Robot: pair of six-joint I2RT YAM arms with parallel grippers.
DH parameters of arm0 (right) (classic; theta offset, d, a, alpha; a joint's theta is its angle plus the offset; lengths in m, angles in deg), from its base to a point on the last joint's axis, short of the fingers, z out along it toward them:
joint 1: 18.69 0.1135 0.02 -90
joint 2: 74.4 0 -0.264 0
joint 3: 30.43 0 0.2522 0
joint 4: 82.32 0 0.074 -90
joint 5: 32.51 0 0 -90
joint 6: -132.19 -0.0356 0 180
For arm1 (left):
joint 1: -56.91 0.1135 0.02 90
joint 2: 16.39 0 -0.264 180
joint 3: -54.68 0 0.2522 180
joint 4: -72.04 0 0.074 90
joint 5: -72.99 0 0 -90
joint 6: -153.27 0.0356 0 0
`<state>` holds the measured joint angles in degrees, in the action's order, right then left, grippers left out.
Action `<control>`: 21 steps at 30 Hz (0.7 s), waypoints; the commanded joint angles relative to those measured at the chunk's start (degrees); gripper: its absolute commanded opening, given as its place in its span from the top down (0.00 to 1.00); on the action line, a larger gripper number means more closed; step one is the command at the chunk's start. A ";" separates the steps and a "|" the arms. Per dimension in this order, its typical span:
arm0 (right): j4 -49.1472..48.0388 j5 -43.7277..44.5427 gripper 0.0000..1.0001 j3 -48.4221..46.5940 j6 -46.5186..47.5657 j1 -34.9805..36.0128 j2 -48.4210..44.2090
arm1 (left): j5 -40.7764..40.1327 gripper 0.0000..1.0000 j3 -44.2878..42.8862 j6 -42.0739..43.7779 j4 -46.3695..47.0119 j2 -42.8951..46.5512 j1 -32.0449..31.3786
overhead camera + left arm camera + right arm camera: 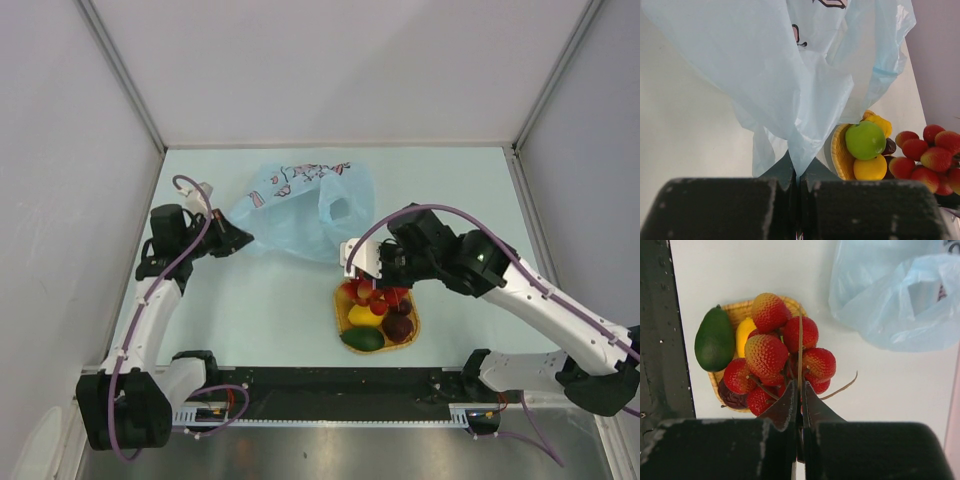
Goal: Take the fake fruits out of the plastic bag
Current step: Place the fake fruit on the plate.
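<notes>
1. The strawberry bunch (775, 350) of red fake fruits on a thin stem hangs over the orange woven tray (735, 307). An avocado (715, 340), a lemon (743, 332) and a green apple (865, 140) lie in the tray.
2. The right gripper (800, 400) is clamped tight on the bunch's stem.
3. The plastic bag (300, 210) lies crumpled on the counter (450, 190) beyond the tray — the left gripper (799, 172) pinches a fold of it, jaws fully closed.

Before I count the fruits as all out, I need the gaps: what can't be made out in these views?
- Inside of the plastic bag: crumpled folds hide it in every view.
- Middle of the tray: right wrist view, red fruit bunch covers it.
- Part of the tray: left wrist view, bag hangs in front.
</notes>
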<state>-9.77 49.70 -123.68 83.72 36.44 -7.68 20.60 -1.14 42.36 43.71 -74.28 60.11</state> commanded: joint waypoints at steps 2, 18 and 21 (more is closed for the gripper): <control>-3.76 -2.84 1.00 5.29 -0.23 -1.35 -3.87 | -0.25 1.00 -2.76 1.48 -0.72 -0.56 0.31; -8.07 -6.36 1.00 12.77 3.20 -5.39 -7.13 | -0.69 1.00 -3.38 2.01 -1.34 -0.73 0.31; -6.32 -7.67 1.00 13.38 4.16 -5.30 -6.43 | -0.78 1.00 -3.29 2.01 -1.43 -0.82 0.31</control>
<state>-14.76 44.50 -110.43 86.00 31.20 -12.88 20.55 -1.86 42.89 42.22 -75.16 60.11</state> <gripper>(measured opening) 0.031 0.005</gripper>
